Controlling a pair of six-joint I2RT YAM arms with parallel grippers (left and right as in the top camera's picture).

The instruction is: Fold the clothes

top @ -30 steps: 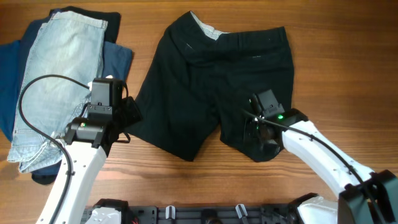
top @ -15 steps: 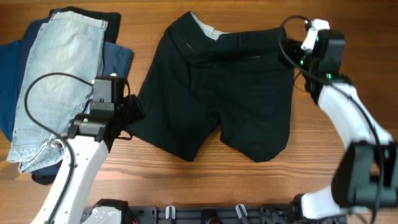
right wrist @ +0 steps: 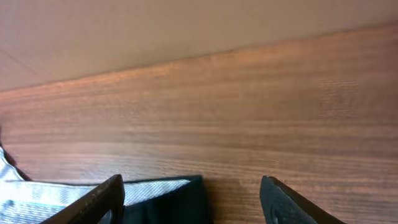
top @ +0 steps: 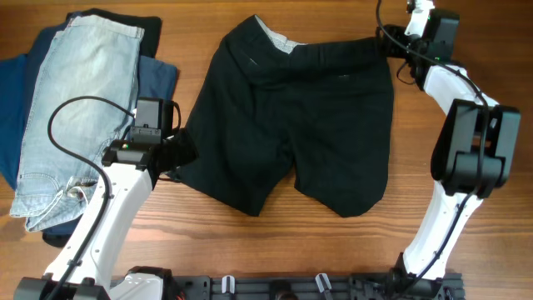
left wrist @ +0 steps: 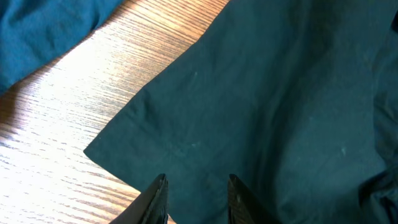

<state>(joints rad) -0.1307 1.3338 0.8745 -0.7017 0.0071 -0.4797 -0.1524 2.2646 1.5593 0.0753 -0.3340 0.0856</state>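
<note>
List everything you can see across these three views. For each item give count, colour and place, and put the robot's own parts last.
black shorts: one pair, black with a pale waistband lining, spread flat mid-table
denim shorts: one pair, light-wash blue, on top of the pile at the left
navy garments: dark blue, under the denim shorts; exact count cannot be told
table: one, brown wood grain, under everything
left gripper: one, black fingers, jaws apart over the black shorts' hem nearest the pile
right gripper: one, black fingers, jaws wide apart at the waistband's far right corner
</note>
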